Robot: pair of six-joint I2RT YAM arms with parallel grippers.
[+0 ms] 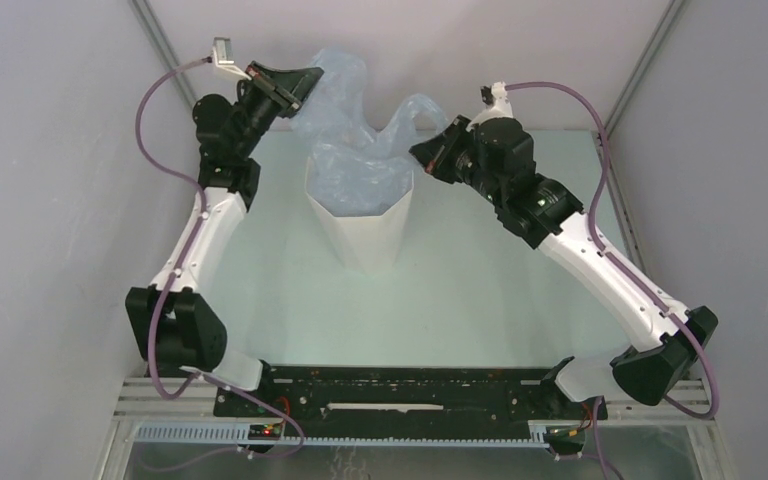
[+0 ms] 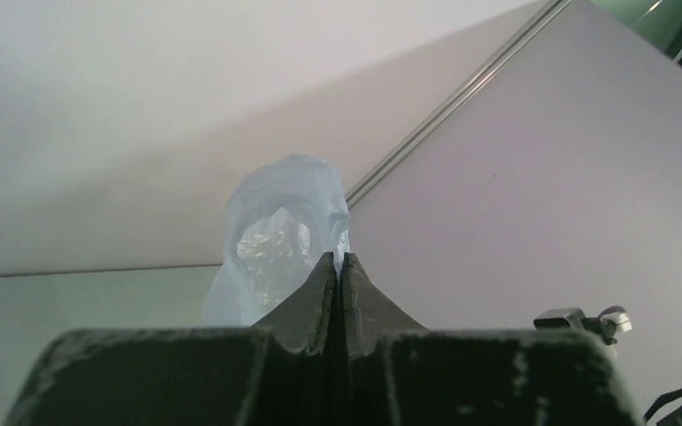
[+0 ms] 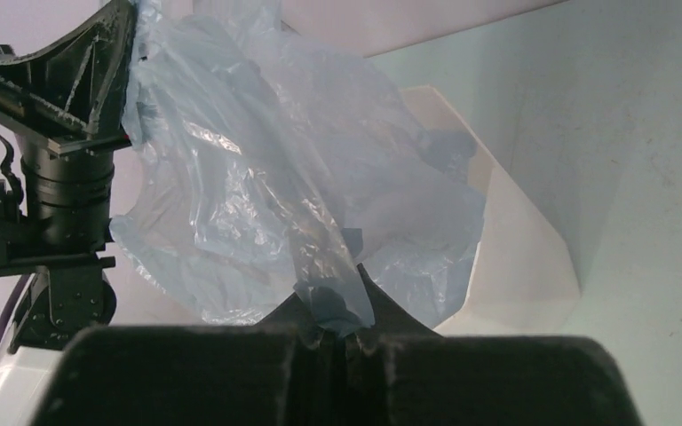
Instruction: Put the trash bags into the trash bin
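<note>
The pale blue trash bag [image 1: 355, 130] hangs stretched between both grippers, its lower part down inside the white faceted trash bin [image 1: 365, 230] on the table's middle. My left gripper [image 1: 305, 85] is shut on the bag's left upper edge, high and left of the bin; in the left wrist view the bag [image 2: 280, 235] bulges beyond the closed tips [image 2: 338, 259]. My right gripper [image 1: 428, 152] is shut on the bag's right edge, just right of the bin's rim. In the right wrist view the film [image 3: 275, 177] is pinched at the tips [image 3: 342, 306], and the bin [image 3: 515, 248] lies behind.
Grey enclosure walls stand close on the left, right and back. The left arm's wrist [image 3: 58, 169] shows in the right wrist view beside the bag. The black base rail [image 1: 410, 395] runs along the near edge.
</note>
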